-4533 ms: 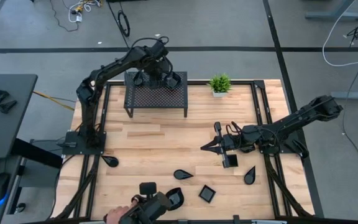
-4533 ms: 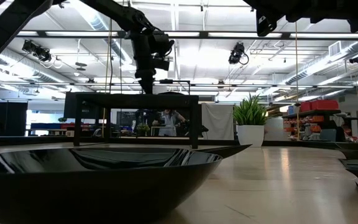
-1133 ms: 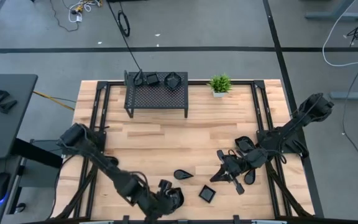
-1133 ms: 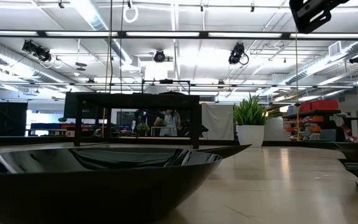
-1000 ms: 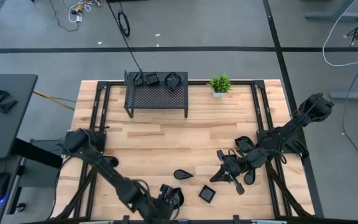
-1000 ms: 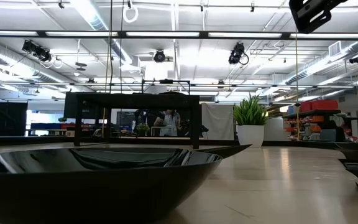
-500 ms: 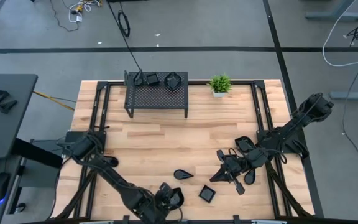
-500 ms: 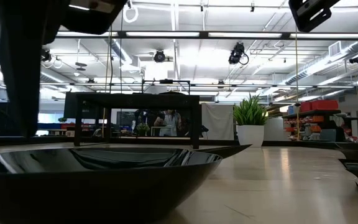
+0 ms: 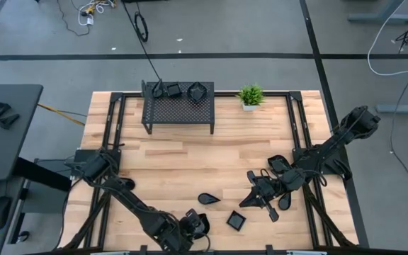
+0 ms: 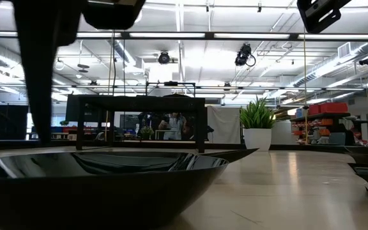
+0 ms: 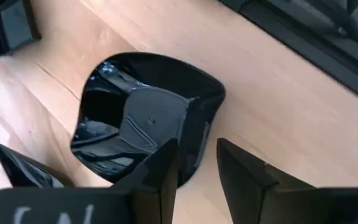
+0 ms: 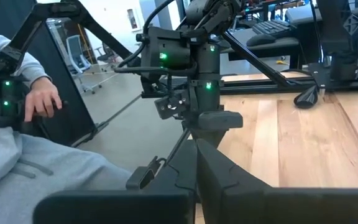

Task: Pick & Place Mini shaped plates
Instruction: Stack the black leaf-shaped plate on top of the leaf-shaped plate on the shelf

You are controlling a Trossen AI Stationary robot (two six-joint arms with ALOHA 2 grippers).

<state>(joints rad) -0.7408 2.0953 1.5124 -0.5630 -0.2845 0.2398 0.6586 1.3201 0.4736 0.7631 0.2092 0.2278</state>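
Note:
My left gripper (image 9: 193,225) is open at the table's near edge, over a rounded wavy-rim black dish (image 11: 145,121) that rests on the wood. In the left wrist view, one finger (image 11: 163,177) stands over the dish's hollow. The other finger (image 11: 244,180) stands outside its rim (image 11: 204,134). My right gripper (image 9: 252,200) hovers shut and holds nothing, between a teardrop dish (image 9: 207,199) and another teardrop dish (image 9: 284,200). A square dish (image 9: 236,219) lies near it. More dishes (image 9: 197,91) sit on the mesh rack (image 9: 178,110). My left gripper comes at the wavy-rim dish from above, its fingers on either side of the rim (image 11: 204,134) at the dish's edge. The dish lies flat on the table. I cannot tell whether either finger touches it.
A potted plant (image 9: 250,95) stands at the far edge beside the rack. One teardrop dish (image 9: 124,183) lies by the left arm's base, and another dish (image 9: 276,163) lies under the right arm. A person's hand (image 12: 42,99) shows beyond the table. The near dish (image 10: 101,179) fills the lower left of the low view.
My left arm has swung toward the table's near edge and come down over the wavy-rim dish. Its dark bulk has entered the low view's upper left. The right arm has moved a little toward the near edge, and the dishes have kept still.

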